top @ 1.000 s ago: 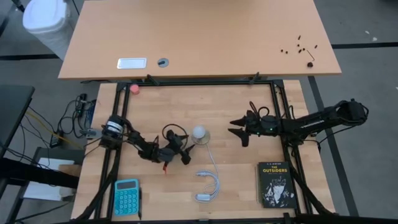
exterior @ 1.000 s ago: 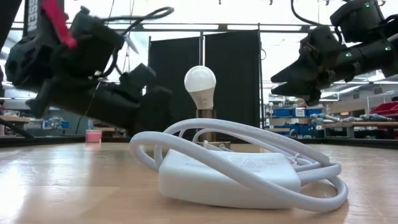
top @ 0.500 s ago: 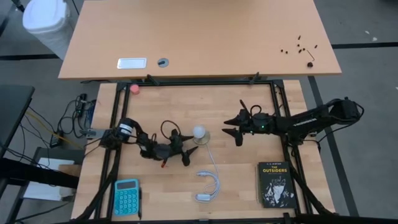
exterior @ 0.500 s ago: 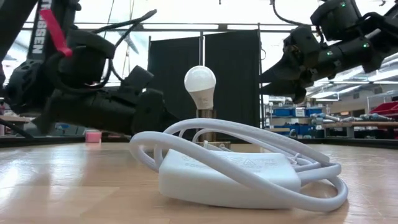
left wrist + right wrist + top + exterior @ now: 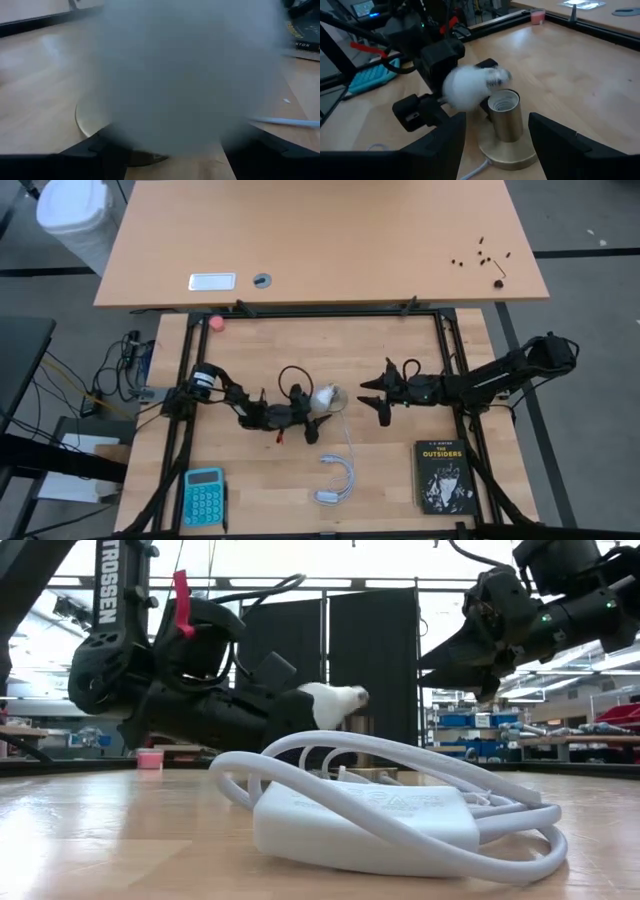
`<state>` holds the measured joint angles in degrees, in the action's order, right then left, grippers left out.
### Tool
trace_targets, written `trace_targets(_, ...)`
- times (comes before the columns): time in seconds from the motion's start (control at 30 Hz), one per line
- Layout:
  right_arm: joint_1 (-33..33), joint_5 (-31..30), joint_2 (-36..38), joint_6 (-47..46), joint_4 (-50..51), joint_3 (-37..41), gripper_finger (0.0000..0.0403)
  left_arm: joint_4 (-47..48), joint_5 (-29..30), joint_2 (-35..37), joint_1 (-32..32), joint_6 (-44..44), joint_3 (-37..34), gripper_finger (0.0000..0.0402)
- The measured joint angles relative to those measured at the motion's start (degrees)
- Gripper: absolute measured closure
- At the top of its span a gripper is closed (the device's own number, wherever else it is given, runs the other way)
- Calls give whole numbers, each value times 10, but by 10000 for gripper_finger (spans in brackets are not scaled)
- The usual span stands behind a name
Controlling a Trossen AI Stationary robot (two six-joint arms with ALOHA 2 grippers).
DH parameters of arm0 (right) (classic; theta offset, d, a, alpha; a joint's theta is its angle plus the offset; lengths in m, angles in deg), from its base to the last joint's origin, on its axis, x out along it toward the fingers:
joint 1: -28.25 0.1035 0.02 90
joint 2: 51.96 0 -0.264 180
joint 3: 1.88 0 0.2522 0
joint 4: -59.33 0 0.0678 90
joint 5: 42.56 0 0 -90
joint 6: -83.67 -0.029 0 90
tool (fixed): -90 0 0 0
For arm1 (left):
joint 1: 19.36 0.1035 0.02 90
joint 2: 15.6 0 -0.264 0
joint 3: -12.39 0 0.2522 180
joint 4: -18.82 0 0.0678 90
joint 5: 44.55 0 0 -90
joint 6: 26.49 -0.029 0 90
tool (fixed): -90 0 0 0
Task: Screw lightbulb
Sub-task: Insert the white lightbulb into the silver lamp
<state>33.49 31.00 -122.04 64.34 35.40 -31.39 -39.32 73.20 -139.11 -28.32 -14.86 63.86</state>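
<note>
White bulb (image 5: 322, 395) lies tipped on its side in your left pincer (image 5: 312, 408), fingers open, not gripping the globe. Low view: bulb (image 5: 333, 701) is above the worktop (image 5: 120, 830), its screw base aimed toward the right arm. Right wrist view: bulb (image 5: 470, 86) blurred, its base just beside the open mouth of the brass socket (image 5: 503, 112), not inside it. Socket stands upright on a round base plate, empty. Left wrist view: globe (image 5: 185, 75) fills nearly everything; edge of the socket plate (image 5: 87, 122) shows under it.

Your right pincer (image 5: 373, 395) hangs near the socket on the far side from the left arm, fingers spread apart, holding nothing. Low view has it high, clear of the worktop (image 5: 455, 655).

White cord (image 5: 338, 465) runs from the socket to an adapter (image 5: 365, 825) near the front edge. Book (image 5: 441, 476) lies at front right, blue calculator (image 5: 203, 495) at front left, both well apart from the bulb.
</note>
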Motion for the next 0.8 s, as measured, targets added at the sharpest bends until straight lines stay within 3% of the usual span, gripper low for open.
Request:
trace_targets(0.4, -5, -7, 0, -19, 2, 0, 176, 6, 59, 0, 0, -24, -8, 120)
trace_targets(0.63, 0, -15, 0, -4, 4, 0, 176, 13, 107, 80, 0, -19, -75, 120)
trace_targets(0.8, -4, -15, 0, 12, -3, 0, 176, 14, 110, 91, 0, -35, -88, 120)
